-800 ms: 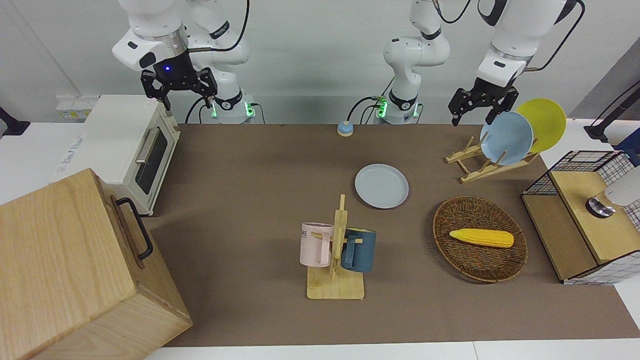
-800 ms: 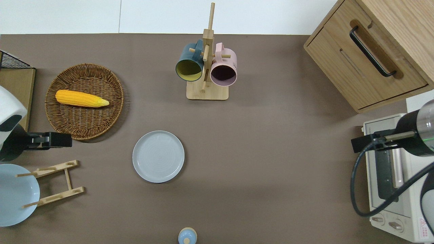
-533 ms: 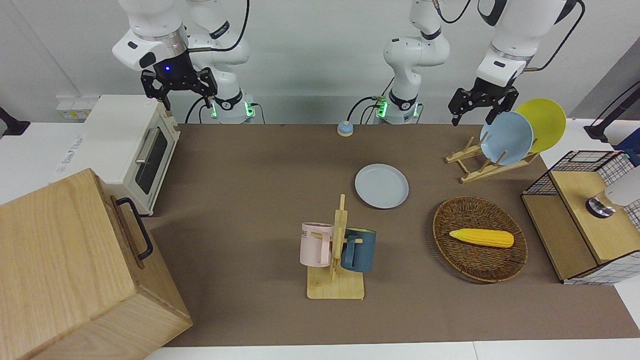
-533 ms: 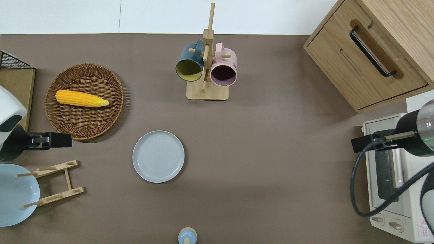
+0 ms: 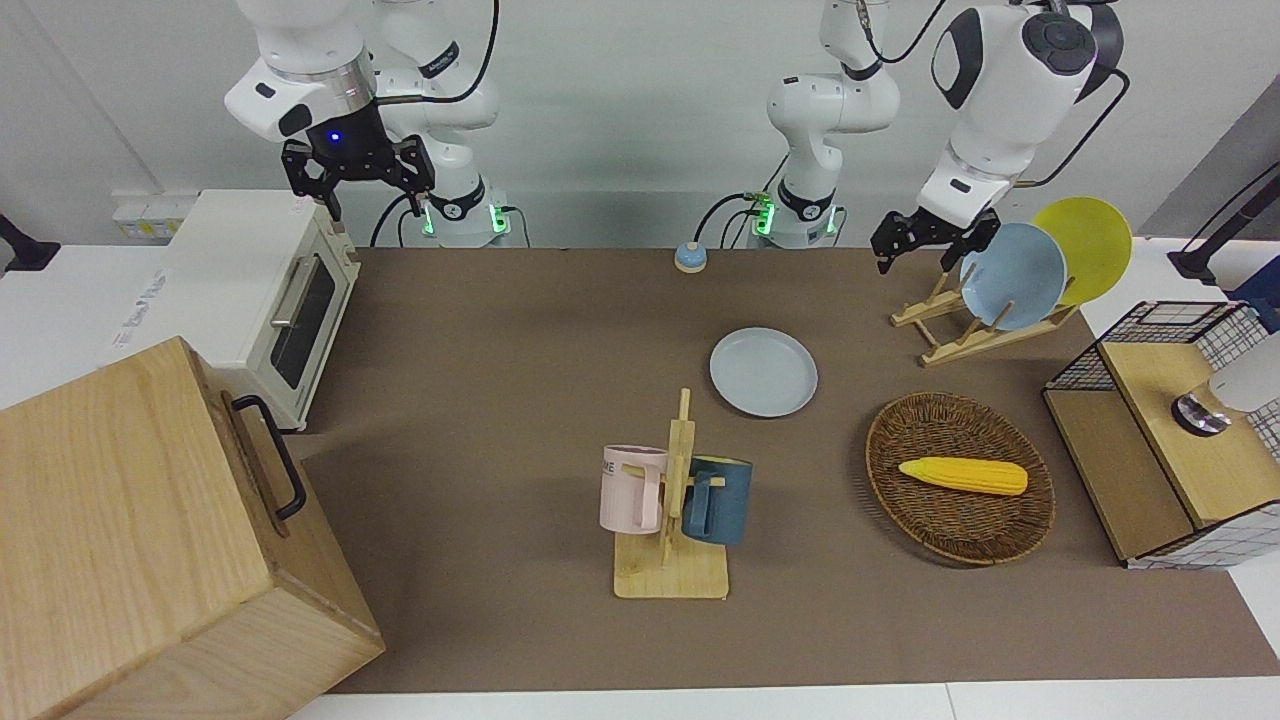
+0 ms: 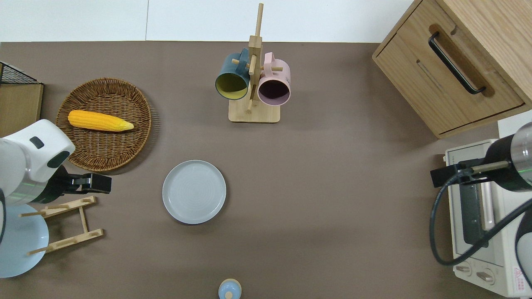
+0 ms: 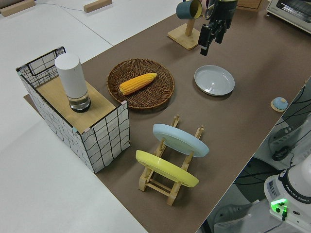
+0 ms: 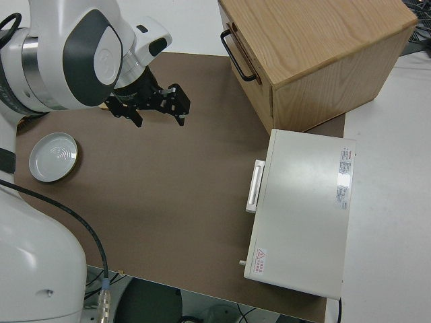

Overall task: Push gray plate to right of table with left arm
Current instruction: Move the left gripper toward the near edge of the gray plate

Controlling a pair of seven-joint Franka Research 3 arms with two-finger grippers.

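The left gripper (image 6: 99,183) hangs in the air with its fingers spread, over the bare strip of the table (image 6: 332,187) between the wooden dish rack (image 6: 83,218) and the wicker basket (image 6: 141,137) that holds the corn cob (image 6: 99,120). It is well apart from the gray plate (image 6: 194,192), which lies flat on the mat about midway along the table, nearer to the robots than the mug stand (image 6: 253,112). The right arm is parked, its fingers apart too.

The descent looks tight: coming down where it now hangs, the gripper could clip the rack's upright pegs or the basket's rim. The plate's rim is low, so fingers set too high would likely ride over it, and fingers pressing on it might tip the plate. A push off the plate's centre line would probably spin it or send it drifting toward the mug stand.

Against the pictures from 0.8 s ago, the left gripper has come lower and moved from the table's end toward the plate, with more of its white wrist in the overhead view. The plate has not moved, nor has the right arm
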